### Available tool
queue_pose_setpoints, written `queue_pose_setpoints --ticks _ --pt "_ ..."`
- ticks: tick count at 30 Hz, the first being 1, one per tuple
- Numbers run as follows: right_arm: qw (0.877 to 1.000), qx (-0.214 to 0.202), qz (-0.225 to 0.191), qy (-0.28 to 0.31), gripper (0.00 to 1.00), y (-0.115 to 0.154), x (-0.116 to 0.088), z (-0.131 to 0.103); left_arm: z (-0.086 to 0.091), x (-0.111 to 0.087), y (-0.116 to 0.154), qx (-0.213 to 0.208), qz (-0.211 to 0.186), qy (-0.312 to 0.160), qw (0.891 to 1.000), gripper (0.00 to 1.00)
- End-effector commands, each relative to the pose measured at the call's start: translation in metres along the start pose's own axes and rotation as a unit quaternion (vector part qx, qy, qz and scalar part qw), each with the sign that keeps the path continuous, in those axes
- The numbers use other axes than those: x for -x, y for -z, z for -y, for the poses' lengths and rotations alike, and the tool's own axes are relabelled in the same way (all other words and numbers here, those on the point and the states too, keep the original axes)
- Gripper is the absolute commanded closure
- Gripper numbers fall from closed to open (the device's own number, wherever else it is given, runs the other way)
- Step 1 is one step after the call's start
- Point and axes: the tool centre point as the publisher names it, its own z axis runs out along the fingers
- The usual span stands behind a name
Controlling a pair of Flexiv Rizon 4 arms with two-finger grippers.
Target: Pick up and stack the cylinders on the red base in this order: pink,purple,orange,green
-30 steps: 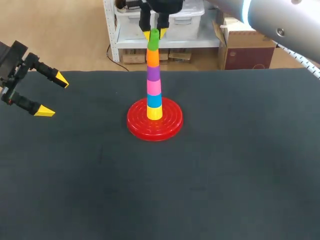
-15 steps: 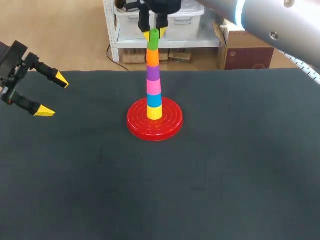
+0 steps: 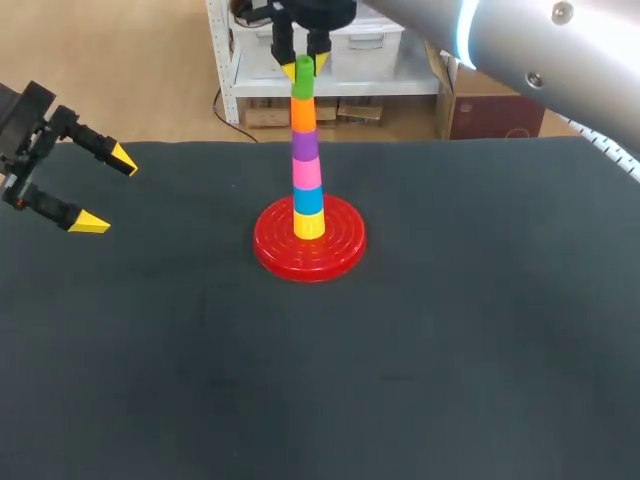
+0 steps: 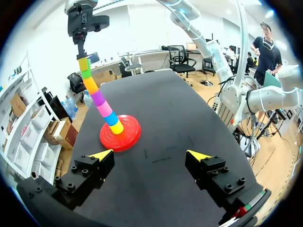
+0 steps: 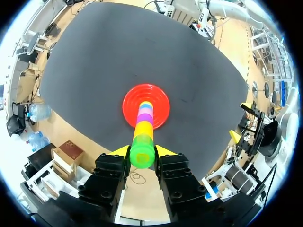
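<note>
Looks like you're closing in on the last step. Your right pincer [image 3: 302, 66] is sitting high above the red base [image 3: 340, 255], with its fingers clamping the green cylinder [image 3: 303, 85] from both sides. Green is resting on, or just about on, the orange cylinder [image 3: 304, 115]; I can't tell if it's fully seated. Under that, the purple cylinder [image 3: 305, 147] and pink cylinder [image 3: 307, 175] are lining up in order. A blue piece [image 3: 308, 201] and a yellow piece [image 3: 308, 225] are sitting below them on the base, which is lying a bit toward 12 o'clock from the middle of the worktop [image 3: 420, 360].

Your left pincer [image 3: 106, 190] is hanging out at 9 o'clock of the base, well apart from it, fingers spread wide and holding nothing.

Next move, I'm guessing: check green is all the way down, then let go gently and pull straight up. Those pieces are standing tall and skinny, so any sideways nudge is risking a topple.
</note>
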Motion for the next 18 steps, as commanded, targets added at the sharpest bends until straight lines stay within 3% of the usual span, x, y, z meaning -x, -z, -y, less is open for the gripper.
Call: queue_pose_setpoints --ticks 1,6,7,8,11,12,13,18 --pt "0.849 0.004 0.529 0.001 1.0 -0.0146 -0.0061 0.0022 0.0002 -0.0011 -0.0003 0.001 0.0 -0.001 1.0 0.0" --pt "0.849 0.005 0.528 0.005 1.0 -0.0145 -0.0061 0.0026 0.0002 -0.0011 -0.0003 0.001 0.0 -0.001 1.0 0.0" --pt "0.85 0.005 0.526 0.006 0.89 -0.0147 -0.0063 0.0027 0.0002 -0.0011 -0.0003 0.001 0.0 -0.001 1.0 0.0" --pt "0.852 0.007 0.524 0.01 0.88 -0.0145 -0.0065 0.0036 0.0002 -0.0011 -0.0003 0.001 0.0 -0.001 1.0 0.0" --pt "0.852 0.01 0.523 0.01 0.61 -0.014 -0.0067 0.0044 0.0002 -0.0011 -0.0003 0.001 0.0 -0.001 1.0 0.0" --pt "0.852 0.011 0.523 0.009 0.24 -0.0139 -0.0068 0.0045 0.0002 -0.0011 -0.0003 0.001 0.0 -0.001 1.0 0.0" --pt "0.852 0.01 0.523 0.009 0.0 -0.0133 -0.0072 0.0045 0.0002 -0.0011 -0.0003 0.001 0.0 -0.001 1.0 0.0" --pt "0.857 0.009 0.515 0.008 0.0 -0.0078 -0.0076 0.0049 0.0002 -0.0011 -0.0003 0.001 0.0 -0.001 1.0 0.0"
